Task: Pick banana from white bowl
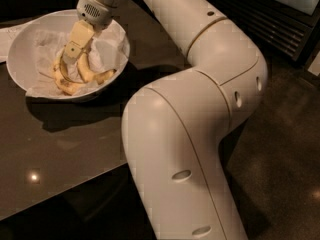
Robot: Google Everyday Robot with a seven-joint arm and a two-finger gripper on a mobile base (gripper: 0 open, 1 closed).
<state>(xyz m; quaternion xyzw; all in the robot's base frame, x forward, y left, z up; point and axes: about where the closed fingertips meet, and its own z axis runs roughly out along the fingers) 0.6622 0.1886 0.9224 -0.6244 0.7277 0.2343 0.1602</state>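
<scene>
The white bowl point(20, 49) stands on the dark table at the upper left, lined with crumpled white paper. Two yellow bananas lie in its lower middle, reaching to the right. The plumper banana point(89, 73) lies just right of the gripper's tip. The thinner, sharply curved banana point(64, 82) with dark-lined edges lies below and left of it. My gripper point(69, 58) reaches down into the bowl from above, its tip down at the bananas between the two. Its tip hides part of them.
The dark glossy table point(60, 149) carries the bowl; its front edge runs diagonally across the lower left. My large white arm point(200, 84) fills the middle and right. A white sheet point(6, 34) lies at the far left. A dark cabinet point(280, 14) stands behind.
</scene>
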